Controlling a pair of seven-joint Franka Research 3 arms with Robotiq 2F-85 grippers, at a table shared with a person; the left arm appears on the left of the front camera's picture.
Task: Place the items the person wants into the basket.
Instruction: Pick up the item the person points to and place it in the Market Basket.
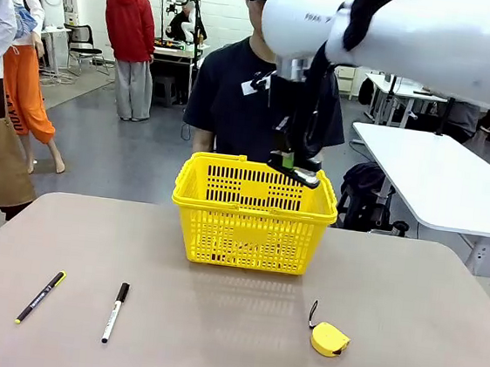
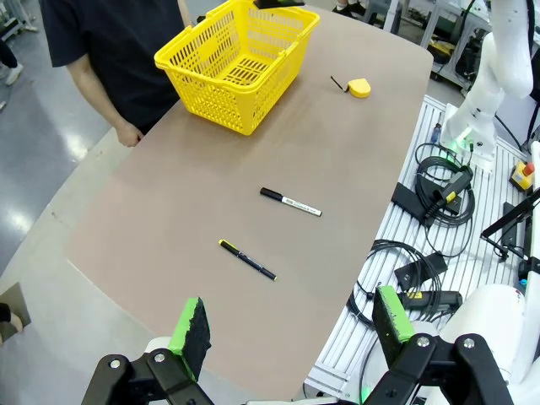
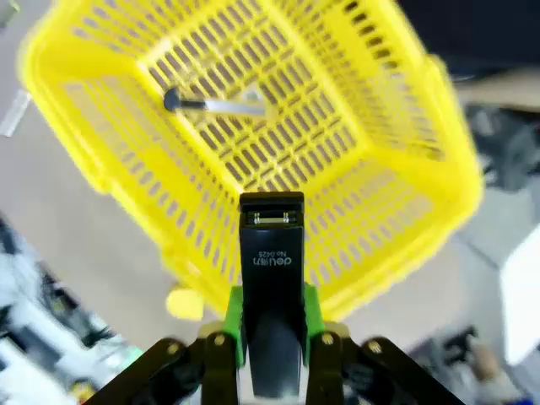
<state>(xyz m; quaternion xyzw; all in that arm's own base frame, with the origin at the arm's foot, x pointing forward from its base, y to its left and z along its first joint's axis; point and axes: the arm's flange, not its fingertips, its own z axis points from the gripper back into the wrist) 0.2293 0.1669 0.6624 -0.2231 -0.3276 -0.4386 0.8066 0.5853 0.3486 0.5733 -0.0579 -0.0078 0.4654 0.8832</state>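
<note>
front view: the black stapler [image 1: 305, 176] is clamped in the right tool [image 1: 293, 160], which is held above the far right rim of the yellow basket [image 1: 251, 237]. it is judged to be kept over the rim so that it can be let go inside without being knocked against the wall. the basket is set at the middle of the surface [image 1: 210, 346], just in front of the person [image 1: 232, 95], where it can be reached from both sides. the tape measure [image 1: 329, 340] lies on the surface to the right of the basket and well apart from it, and is judged not yet dealt with. two pens [image 1: 40, 297] are laid on the left, apart from each other

left wrist view: the left tool [image 2: 289, 325] is spread wide and nothing is held between its green pads [image 2: 190, 325]. it is kept high and back from the surface, seemingly so that room is left for the other arm. the basket is seen at the far end, beside the person, whose hand [image 2: 128, 135] is at the surface's edge

right wrist view: the stapler is gripped lengthways between the pads, held roughly level above the open basket, so a release is judged to drop it inside. a slim item [image 3: 211, 105] lies on the basket floor, too blurred to be named
</note>
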